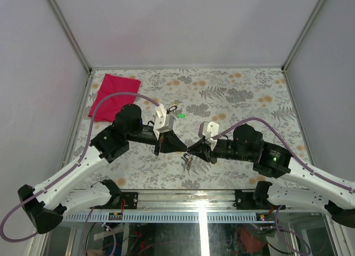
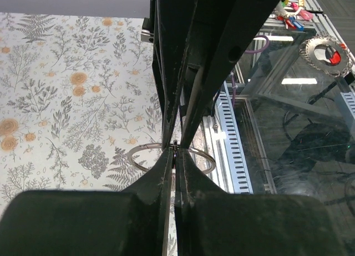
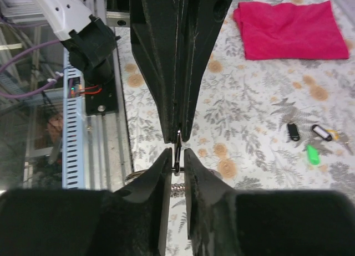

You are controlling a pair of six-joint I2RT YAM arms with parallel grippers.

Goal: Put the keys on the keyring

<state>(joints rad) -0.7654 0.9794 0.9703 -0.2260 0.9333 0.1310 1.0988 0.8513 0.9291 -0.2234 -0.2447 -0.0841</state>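
My two grippers meet tip to tip above the front middle of the table. The left gripper (image 1: 184,150) (image 2: 175,156) is shut on a small metal loop of the keyring (image 2: 143,146). The silver ring shows on both sides of its fingertips and hangs below them (image 1: 189,162). The right gripper (image 1: 192,152) (image 3: 177,156) faces it with its jaws slightly apart. The thin loop stands in that gap, and part of the keyring (image 3: 135,174) shows behind. Two keys (image 3: 293,131) (image 3: 320,132) with black heads lie on the table further back (image 1: 173,109), far from both grippers.
A tiny green piece (image 3: 313,154) (image 1: 181,116) lies next to the keys. A pink cloth (image 1: 113,96) (image 3: 291,29) lies at the back left. The table's front edge with its metal rail (image 2: 230,139) is just below the grippers. Side walls enclose the floral tabletop.
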